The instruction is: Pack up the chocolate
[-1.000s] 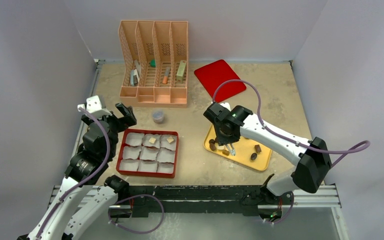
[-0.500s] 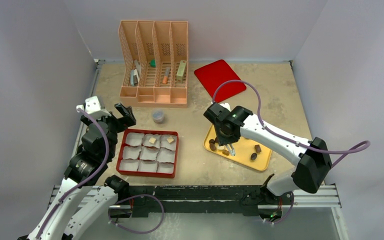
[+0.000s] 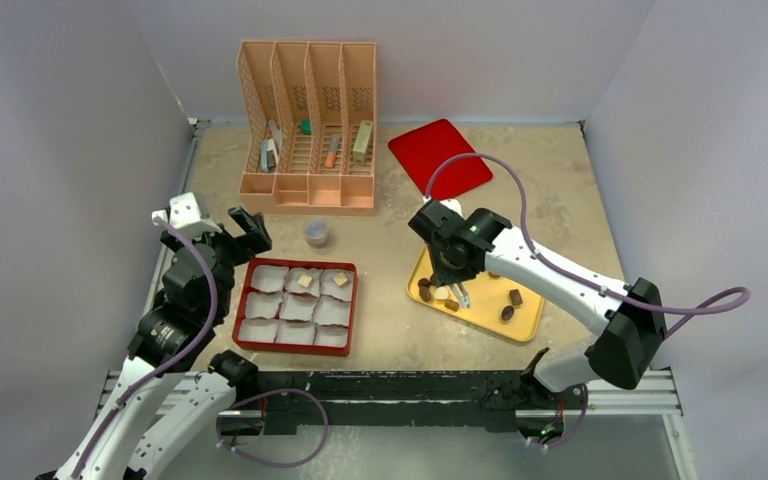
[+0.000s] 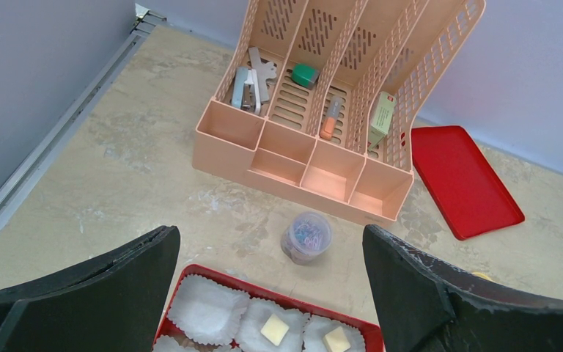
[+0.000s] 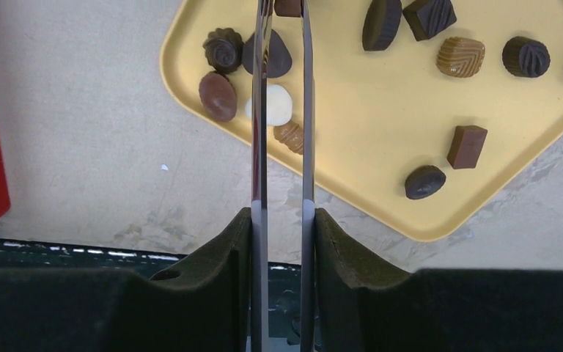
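Note:
Several chocolate pieces, dark, tan and one white (image 5: 275, 105), lie on a yellow tray (image 5: 366, 161) right of centre (image 3: 530, 318). My right gripper (image 5: 281, 220) hovers over the tray's left end (image 3: 454, 278), shut on metal tongs (image 5: 259, 110). A brown chocolate (image 5: 287, 6) sits between the tong tips at the top edge of the right wrist view. The red box (image 3: 352, 310) of white paper cups holds two cream squares (image 4: 275, 329) (image 4: 335, 339) in its far row. My left gripper (image 4: 270, 238) is open and empty above the box's far left corner (image 3: 215, 232).
A peach file organizer (image 3: 310, 125) with small items stands at the back. A small clear jar of clips (image 4: 306, 237) stands between it and the box. A flat red lid (image 3: 440, 155) lies at the back right. Grey walls close in three sides.
The right jaws have squeezed the tongs a little narrower, and that wrist has shifted slightly over the tray. The left arm has barely moved.

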Tool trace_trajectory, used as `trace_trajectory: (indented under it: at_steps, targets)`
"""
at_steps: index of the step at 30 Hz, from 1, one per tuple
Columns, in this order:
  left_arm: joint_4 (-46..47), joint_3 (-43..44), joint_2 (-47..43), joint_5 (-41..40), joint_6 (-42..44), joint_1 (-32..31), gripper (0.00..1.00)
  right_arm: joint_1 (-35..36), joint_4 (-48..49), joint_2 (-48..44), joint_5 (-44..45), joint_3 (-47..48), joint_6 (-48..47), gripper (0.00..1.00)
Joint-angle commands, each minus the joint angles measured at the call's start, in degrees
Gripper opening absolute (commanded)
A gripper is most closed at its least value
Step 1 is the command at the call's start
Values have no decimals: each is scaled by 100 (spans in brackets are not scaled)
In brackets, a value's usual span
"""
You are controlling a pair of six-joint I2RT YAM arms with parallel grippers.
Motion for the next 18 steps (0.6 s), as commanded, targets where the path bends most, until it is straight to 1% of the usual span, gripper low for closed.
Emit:
trace_trajectory:
  at_steps: [1, 10, 14, 18]
  targets:
    - [182, 87, -48, -24, 39, -18, 95, -22, 33, -294, 63, 507, -98, 17]
    - [113, 257, -118, -61, -10, -18, 95, 33, 590, -359, -445, 1012, -388, 19]
    - [73, 406, -173, -87, -56, -18, 95, 184, 783, -183, -575, 1348, -478, 20]
    - [22, 622, -235, -117, -108, -18, 95, 498, 946, 169, -585, 1754, -562, 21]
